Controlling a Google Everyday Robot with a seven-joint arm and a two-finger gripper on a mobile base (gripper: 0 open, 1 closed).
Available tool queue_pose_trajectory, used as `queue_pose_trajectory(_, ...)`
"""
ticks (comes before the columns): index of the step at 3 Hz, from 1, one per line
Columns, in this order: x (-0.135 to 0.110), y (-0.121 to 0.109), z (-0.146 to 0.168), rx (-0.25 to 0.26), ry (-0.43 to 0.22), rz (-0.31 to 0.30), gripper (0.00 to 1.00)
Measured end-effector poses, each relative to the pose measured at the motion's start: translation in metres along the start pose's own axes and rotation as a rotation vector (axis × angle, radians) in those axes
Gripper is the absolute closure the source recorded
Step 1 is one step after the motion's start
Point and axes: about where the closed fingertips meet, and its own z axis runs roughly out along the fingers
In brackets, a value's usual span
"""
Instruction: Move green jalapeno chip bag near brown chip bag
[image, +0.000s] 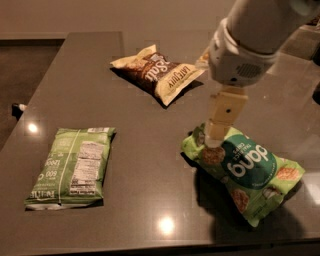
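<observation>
The green jalapeno chip bag (72, 166) lies flat at the front left of the dark table, its white nutrition panel up. The brown chip bag (158, 73) lies crinkled at the back centre, dark brown in the middle with cream ends. My gripper (216, 135) hangs from the white arm at the upper right. It stands over the left end of the bright-green "dang" bag (243, 171), far right of the jalapeno bag and in front of the brown bag.
The dark table (140, 135) has its left edge running diagonally from back to front, with floor beyond. A small dark object (18, 106) sits at that left edge. The front edge runs along the bottom.
</observation>
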Motion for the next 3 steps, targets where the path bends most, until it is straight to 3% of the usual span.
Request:
queue_pose_trajectory(2,-0.097,0.003,0.052,-0.083,-0.045,-0.183,0.0)
queue_pose_trajectory(3,-0.124,0.006,0.072,-0.114,-0.062,-0.232,0.0)
